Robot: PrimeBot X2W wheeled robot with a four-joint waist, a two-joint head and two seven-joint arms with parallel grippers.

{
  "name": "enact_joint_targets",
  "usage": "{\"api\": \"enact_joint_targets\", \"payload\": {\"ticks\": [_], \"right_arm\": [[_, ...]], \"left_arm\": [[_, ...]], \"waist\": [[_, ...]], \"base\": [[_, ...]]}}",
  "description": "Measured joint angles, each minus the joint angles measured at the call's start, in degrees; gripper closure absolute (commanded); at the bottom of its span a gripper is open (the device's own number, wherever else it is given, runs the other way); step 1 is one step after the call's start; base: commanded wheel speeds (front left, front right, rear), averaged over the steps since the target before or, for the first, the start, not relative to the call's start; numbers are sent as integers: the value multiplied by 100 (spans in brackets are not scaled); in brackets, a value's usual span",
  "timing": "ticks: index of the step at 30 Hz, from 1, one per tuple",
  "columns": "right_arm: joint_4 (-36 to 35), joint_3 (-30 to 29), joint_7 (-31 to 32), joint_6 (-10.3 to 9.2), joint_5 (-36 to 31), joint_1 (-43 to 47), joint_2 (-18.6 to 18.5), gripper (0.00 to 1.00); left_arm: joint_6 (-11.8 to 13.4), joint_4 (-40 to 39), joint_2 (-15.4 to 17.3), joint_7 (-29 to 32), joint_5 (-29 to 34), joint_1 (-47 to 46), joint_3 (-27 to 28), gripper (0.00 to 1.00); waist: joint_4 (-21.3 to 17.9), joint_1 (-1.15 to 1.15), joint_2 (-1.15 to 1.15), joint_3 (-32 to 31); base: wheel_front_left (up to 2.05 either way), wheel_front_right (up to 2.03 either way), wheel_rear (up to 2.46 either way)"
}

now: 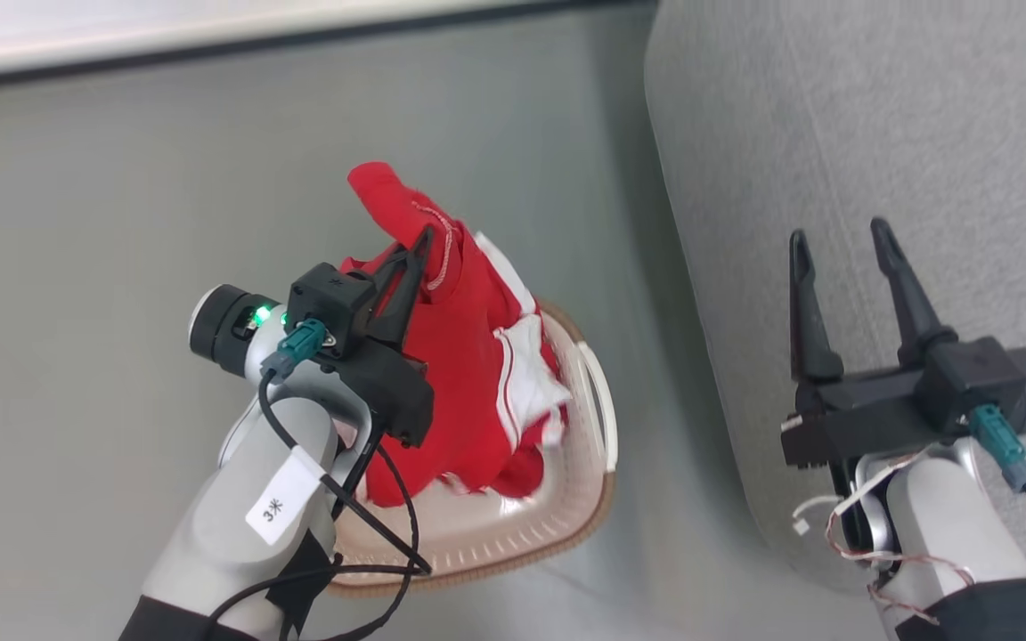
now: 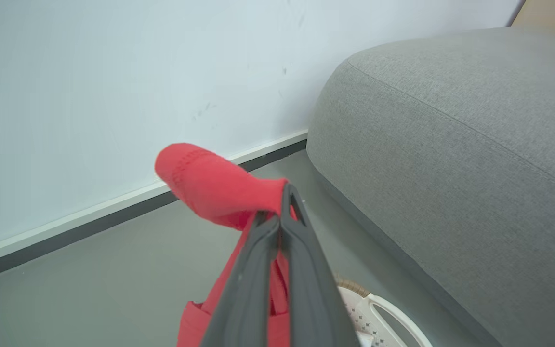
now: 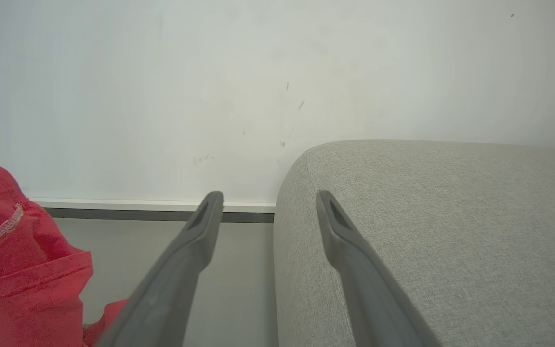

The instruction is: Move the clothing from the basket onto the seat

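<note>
Red clothing hangs pinched in the closed left gripper over the basket.

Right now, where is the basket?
Head view, lower centre: the basket sits on the floor left of the seat, with clothing hanging into it from the left gripper.

Red clothing w/ white trim, cream basket w/ brown rim, grey seat

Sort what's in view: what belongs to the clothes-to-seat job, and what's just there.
Job: clothing, pinched in the shut left claw; basket; seat; right claw, open.
Just there: floor; wall; skirting.
</note>
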Motion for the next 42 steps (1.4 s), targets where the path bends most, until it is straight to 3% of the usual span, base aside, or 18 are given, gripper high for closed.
{"api": "enact_joint_targets", "payload": {"ticks": [15,32,42], "right_arm": [[316,22,1,160,23,655,-53,0],[728,495,1,642,22,1206,-15,0],[1116,960,1,943,5,940,30,0]], "left_arm": [[-42,-324,-22,0,-226,-184,-236,100],[-43,-416,-37,0,-932,-216,-872,100],[112,-646,-37,10,-1262,-227,-1223,100]], "waist": [[221,0,0,-1310],[357,0,0,-2716],[473,1,0,-3001]], "base": [[0,0,0],[0,0,0],[0,0,0]]}}
